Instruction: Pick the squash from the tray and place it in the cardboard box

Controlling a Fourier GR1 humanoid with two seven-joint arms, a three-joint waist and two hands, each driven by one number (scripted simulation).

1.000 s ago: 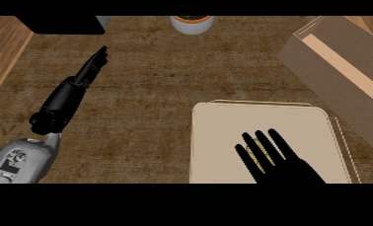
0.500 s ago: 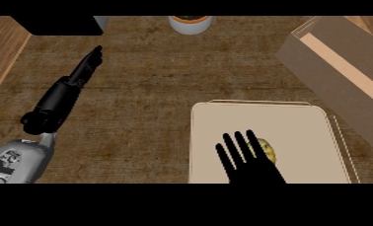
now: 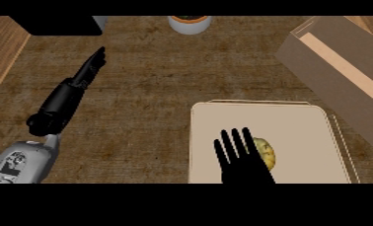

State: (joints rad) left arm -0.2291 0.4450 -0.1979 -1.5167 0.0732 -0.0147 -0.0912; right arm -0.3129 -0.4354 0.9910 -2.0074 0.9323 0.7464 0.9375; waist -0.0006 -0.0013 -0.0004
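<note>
Right hand (image 3: 244, 163), fingers straight and holding nothing, over tray (image 3: 306, 121) beside squash (image 3: 264, 152): shift onto squash, curl around it before lifting.

This looks like a kitchen. The work surface is a counter (image 3: 153, 87) with a dark brown, mottled top, and a strip of lighter wood shows at the left edge of the frame. A beige tray (image 3: 291, 126) lies on it at the lower right, with a squash (image 3: 265, 152) on the tray. At the top centre stands a small white pot (image 3: 189, 23). An open cardboard box (image 3: 331, 67) sits at the upper right.
</note>
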